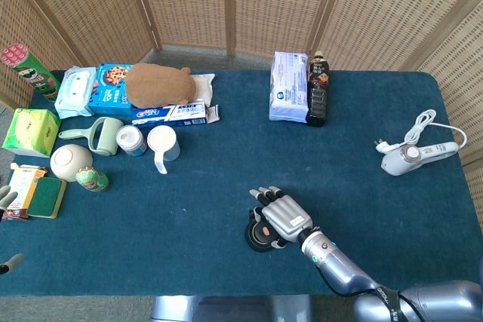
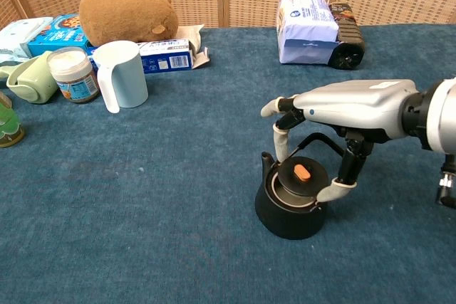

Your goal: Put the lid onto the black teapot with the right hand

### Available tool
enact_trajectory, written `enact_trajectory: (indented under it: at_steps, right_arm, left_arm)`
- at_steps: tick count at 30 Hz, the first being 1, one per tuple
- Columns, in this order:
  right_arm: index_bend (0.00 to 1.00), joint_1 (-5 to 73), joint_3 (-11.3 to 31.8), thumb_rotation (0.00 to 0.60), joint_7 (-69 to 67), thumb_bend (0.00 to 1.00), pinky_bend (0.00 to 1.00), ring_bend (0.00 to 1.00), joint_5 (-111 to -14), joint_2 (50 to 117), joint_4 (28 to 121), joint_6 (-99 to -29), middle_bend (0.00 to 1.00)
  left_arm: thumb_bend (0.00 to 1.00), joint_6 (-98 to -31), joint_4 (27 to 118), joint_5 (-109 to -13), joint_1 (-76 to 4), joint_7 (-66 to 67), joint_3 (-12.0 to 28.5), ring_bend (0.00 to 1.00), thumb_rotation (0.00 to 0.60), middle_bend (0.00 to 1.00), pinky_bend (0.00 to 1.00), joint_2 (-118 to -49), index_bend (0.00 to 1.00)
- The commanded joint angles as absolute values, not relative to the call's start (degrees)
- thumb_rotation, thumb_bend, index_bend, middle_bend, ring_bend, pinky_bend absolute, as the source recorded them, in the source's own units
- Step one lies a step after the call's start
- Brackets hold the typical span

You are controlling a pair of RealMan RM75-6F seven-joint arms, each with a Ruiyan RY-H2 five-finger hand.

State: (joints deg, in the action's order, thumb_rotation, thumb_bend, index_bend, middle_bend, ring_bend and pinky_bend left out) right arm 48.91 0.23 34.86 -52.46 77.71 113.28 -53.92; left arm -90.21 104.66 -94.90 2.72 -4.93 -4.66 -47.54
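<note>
My right hand [image 2: 335, 115] arches over the teapot [image 2: 291, 208], fingers spread around its lid. The lid [image 2: 300, 179] sits in the teapot's mouth, slightly tilted. It looks light and rigid; I'd pinch its orange knob.

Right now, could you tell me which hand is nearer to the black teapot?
Right. The right hand hovers directly over the black teapot, fingers around its lid; the left hand sits at the table's far left edge.

On my bench I count one black teapot [image 2: 291, 211], one lid [image 2: 300, 178], one white mug [image 2: 121, 74], one jar [image 2: 73, 74], one brown plush toy [image 2: 127, 16], one dark bottle [image 1: 318, 89] and one bowl [image 1: 70, 161].
</note>
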Motion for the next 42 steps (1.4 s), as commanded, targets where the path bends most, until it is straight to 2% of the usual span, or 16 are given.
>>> enact_trajectory:
  at_steps: [1,15,20,24,31,36,42]
  right_arm:
    - [0.32,48.8,0.1,0.6,34.5,0.21,0.0,0.0,-52.8,77.5,113.5,-53.9,0.03]
    - [0.29,47.8,0.7,0.6,30.9,0.2,0.0,0.0,-55.9,74.5,116.1,-54.7,0.03]
    - [0.29,45.6,1.4,0.6,26.9,0.17,0.08,0.05,-62.1,70.6,117.5,-57.2,0.07]
    - [0.29,43.8,1.7,0.6,22.3,0.1,0.14,0.13,-69.9,68.7,115.4,-59.2,0.13]
    - [0.26,39.2,3.1,0.6,7.8,0.03,0.14,0.14,-85.6,68.1,103.5,-69.6,0.14]
    - [0.24,34.6,3.0,0.6,2.7,0.02,0.1,0.11,-87.0,67.2,96.6,-76.2,0.13]
    - [0.2,28.0,3.0,0.6,2.8,0.02,0.08,0.09,-84.2,65.2,94.7,-83.0,0.11]
  left_arm:
    - [0.1,-90.3,104.6,-95.0,2.7,-5.0,-4.7,0.0,0.6,0.0,0.06,-47.5,0.0]
    - [0.1,-90.5,104.6,-95.2,2.8,-5.1,-4.7,0.0,0.6,0.0,0.06,-47.5,0.0]
    - [0.1,-90.5,104.5,-95.2,2.8,-5.3,-4.8,0.0,0.6,0.0,0.06,-47.4,0.0]
    - [0.1,-90.6,104.5,-95.3,3.0,-5.3,-4.9,0.0,0.6,0.0,0.06,-47.3,0.0]
    - [0.1,-91.9,104.6,-95.9,3.7,-5.6,-5.1,0.0,0.6,0.0,0.06,-47.2,0.0]
    - [0.1,-93.5,104.0,-97.0,4.4,-6.6,-5.4,0.0,0.6,0.0,0.06,-47.0,0.0]
    - [0.1,-95.4,102.9,-97.8,5.2,-8.3,-5.5,0.0,0.6,0.0,0.06,-46.8,0.0]
